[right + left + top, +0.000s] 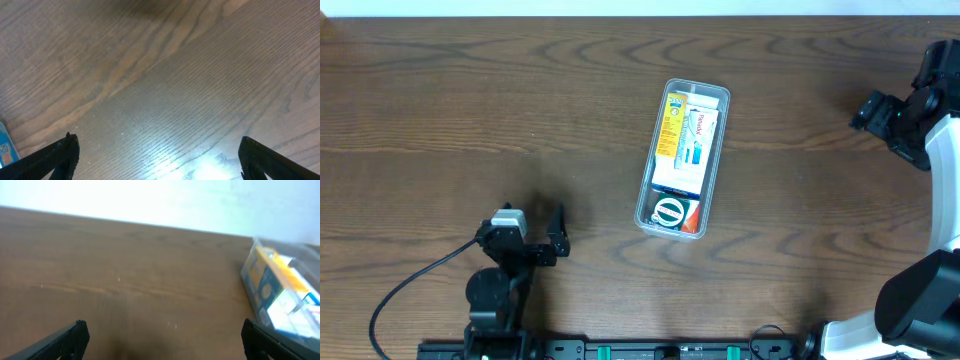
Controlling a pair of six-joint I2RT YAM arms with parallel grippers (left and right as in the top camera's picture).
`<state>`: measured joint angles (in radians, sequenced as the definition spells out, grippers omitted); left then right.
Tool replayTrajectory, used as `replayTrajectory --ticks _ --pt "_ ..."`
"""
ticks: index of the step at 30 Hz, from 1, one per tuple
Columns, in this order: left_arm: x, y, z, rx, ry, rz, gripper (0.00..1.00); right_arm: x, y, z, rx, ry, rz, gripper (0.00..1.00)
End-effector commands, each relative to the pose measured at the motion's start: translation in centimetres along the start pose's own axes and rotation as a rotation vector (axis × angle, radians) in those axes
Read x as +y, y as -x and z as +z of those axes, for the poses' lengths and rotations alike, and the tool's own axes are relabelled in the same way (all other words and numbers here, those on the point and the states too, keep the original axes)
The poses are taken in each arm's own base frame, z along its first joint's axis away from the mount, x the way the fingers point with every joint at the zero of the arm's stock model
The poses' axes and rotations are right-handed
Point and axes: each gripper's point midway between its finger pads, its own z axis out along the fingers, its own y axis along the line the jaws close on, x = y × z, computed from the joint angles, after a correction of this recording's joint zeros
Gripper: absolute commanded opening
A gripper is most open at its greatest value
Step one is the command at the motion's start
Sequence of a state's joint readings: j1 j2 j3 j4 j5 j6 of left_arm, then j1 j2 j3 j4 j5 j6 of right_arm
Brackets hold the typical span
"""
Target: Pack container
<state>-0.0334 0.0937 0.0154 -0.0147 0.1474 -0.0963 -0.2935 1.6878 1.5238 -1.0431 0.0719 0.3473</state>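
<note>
The clear plastic container (683,158) lies on the wooden table, right of centre, its long side running front to back. In it are a yellow box (671,122), a white-and-blue box (690,150) and a round white-and-green item (670,212) at the near end. It also shows at the right edge of the left wrist view (280,287). My left gripper (558,232) is open and empty, near the front left, apart from the container; its fingers (162,335) frame bare wood. My right gripper (865,110) is at the far right, open and empty over bare table (157,150).
A black cable (405,290) runs from the left gripper across the front left of the table. The right arm's white body (940,150) stands at the right edge. A blue item's corner (5,147) shows at the left edge of the right wrist view.
</note>
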Motion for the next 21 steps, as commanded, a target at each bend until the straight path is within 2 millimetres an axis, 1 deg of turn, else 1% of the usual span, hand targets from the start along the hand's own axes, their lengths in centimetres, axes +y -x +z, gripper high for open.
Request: replayTrajectory --ticks 1,3,5,6,21 --pt "-0.07 0.10 -0.38 -0.023 -0.008 0.012 0.98 -0.11 0.14 -0.10 -0.005 -0.005 0.008 0.99" --pt "-0.24 0.78 -0.45 -0.052 -0.014 0.015 0.98 -0.10 0.15 -0.10 -0.005 -0.005 0.008 0.99" --pt "-0.17 0.33 -0.46 -0.034 -0.011 0.013 0.98 -0.11 0.15 -0.10 -0.006 -0.006 0.008 0.99" --pt "-0.20 0.54 -0.47 -0.043 -0.013 0.014 0.98 -0.10 0.15 -0.10 -0.005 -0.005 0.008 0.99" --pt "-0.17 0.36 -0.44 -0.035 -0.011 0.013 0.98 -0.10 0.15 -0.10 -0.005 -0.005 0.008 0.99"
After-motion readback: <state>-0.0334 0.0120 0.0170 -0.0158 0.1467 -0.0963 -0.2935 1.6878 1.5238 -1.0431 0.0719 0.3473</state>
